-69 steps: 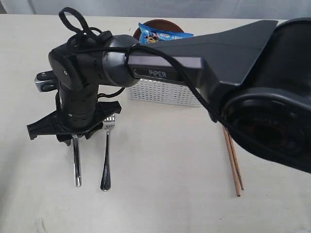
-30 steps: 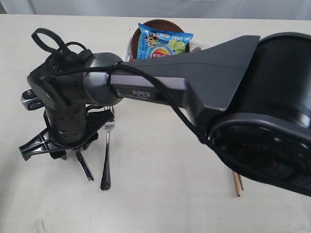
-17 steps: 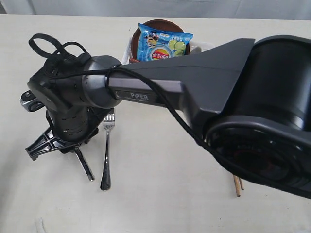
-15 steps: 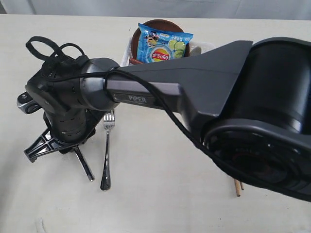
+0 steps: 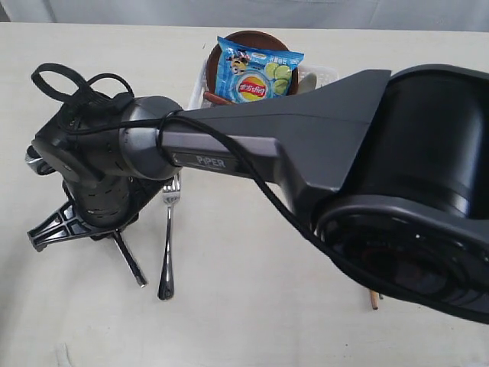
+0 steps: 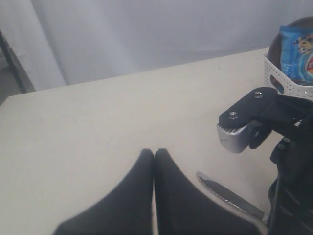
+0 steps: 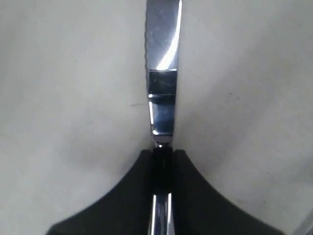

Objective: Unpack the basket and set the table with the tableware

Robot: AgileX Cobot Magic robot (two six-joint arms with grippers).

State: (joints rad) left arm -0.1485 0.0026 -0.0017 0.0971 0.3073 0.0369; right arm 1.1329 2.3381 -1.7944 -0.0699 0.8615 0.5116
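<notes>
My left gripper (image 6: pixel 154 156) waits aside, fingers pressed together on nothing. My right gripper (image 7: pixel 160 156), reaching across, is clenched on the steel knife (image 5: pixel 130 264), which lies askew on the table (image 5: pixel 244 313). I judge it needs squaring with the fork (image 5: pixel 166 245) beside it. Behind stands the basket (image 5: pixel 327 73).
</notes>
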